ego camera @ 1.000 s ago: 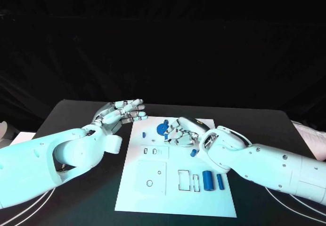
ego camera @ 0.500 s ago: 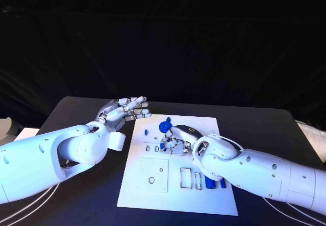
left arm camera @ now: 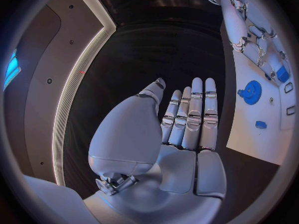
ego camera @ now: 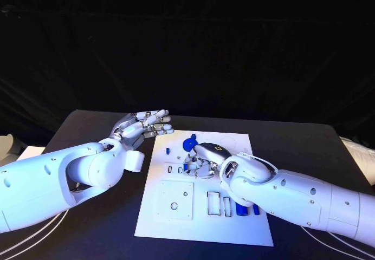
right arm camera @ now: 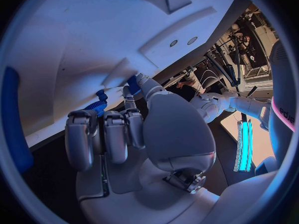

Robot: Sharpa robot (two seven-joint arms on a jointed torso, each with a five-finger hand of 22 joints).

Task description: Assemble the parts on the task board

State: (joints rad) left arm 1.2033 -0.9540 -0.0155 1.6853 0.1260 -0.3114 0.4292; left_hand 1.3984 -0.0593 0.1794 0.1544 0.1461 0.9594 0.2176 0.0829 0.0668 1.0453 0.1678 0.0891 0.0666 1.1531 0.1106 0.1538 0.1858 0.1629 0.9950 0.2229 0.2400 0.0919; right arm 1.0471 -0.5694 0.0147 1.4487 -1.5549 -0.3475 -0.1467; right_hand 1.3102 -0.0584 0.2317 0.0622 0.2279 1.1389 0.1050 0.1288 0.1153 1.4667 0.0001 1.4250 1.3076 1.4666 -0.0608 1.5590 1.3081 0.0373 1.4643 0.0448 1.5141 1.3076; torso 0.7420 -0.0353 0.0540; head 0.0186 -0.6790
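The left robot hand [ego camera: 144, 125] is hovering beside the task board [ego camera: 205, 216] with flat, empty fingers. The right robot hand [ego camera: 205, 158] is curling down over the board's upper part near the blue gear [ego camera: 188, 145]; I cannot tell whether it is holding anything. Two blue parts [ego camera: 247, 209] are lying lower on the board, on the black bench [ego camera: 312, 146].

One white task board [ego camera: 176, 216]; two robot hands, left [ego camera: 143, 127] and right [ego camera: 205, 158]

Matt white task board [ego camera: 205, 216] on a matt black table [ego camera: 312, 146]; glossy blue plastic-looking parts, such as the round gear-like disc [ego camera: 188, 145] at the board's 12 o'clock; smooth glossy white arm shells, silvery metallic-looking left hand [ego camera: 144, 125] and right hand [ego camera: 205, 158]
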